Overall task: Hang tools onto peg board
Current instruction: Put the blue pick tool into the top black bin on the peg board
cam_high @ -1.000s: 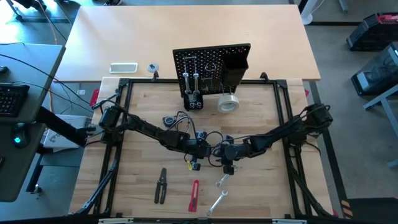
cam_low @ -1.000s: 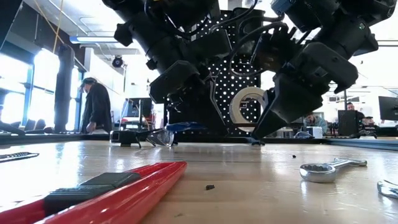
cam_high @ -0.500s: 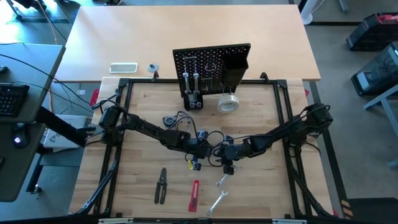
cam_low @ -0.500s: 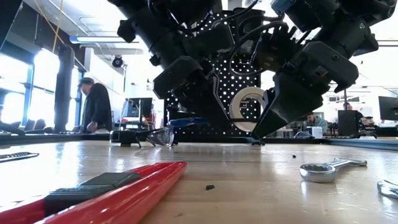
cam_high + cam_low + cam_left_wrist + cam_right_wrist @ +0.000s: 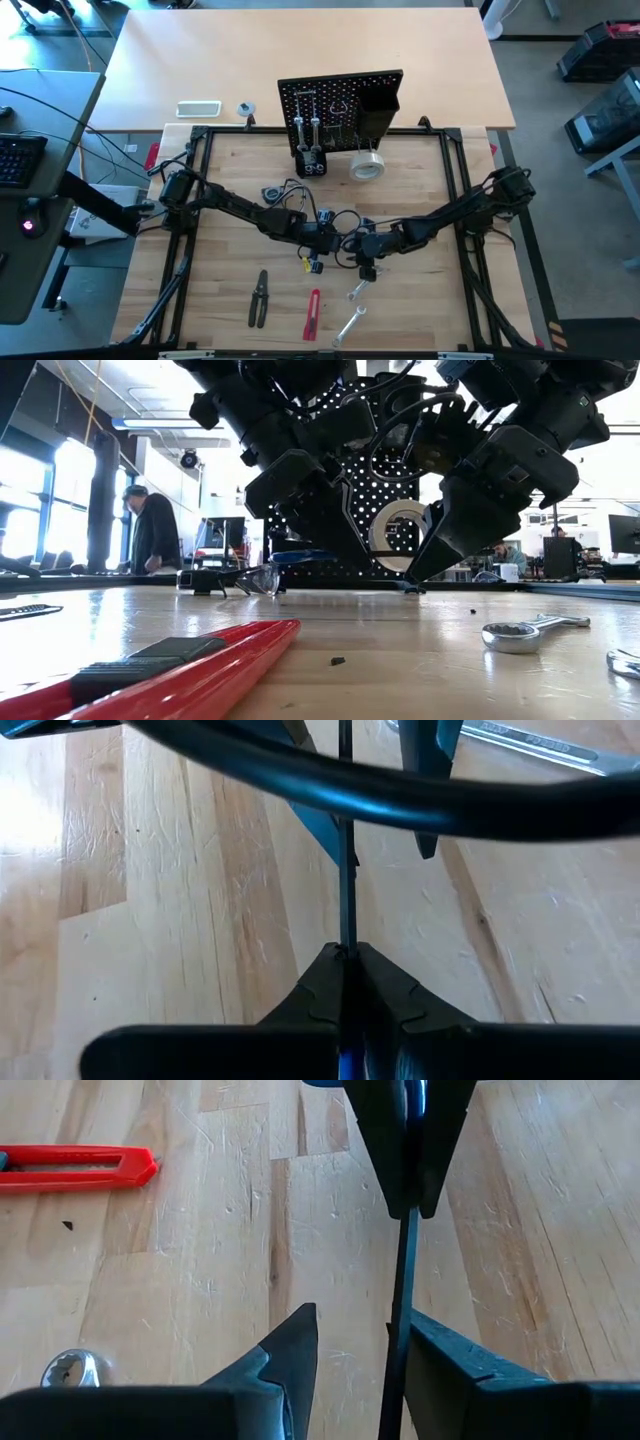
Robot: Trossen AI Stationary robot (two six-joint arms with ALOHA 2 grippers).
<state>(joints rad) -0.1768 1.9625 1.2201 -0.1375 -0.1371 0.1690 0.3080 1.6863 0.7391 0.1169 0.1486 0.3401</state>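
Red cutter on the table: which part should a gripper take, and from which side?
Probably the middle of the red cutter, coming straight down from above, the gripper closing across its narrow width. It lies flat on the table, long and slim, with bare wood along both long sides; the pliers and the wrench lie apart from it.

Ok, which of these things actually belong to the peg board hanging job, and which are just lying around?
Job: peg board; blue-handled tool, pinched in left claw, right claw open at its shaft; tape roll; black-handled pliers; red cutter; wrench; second wrench.
Lying about: white flat device; keyboard.
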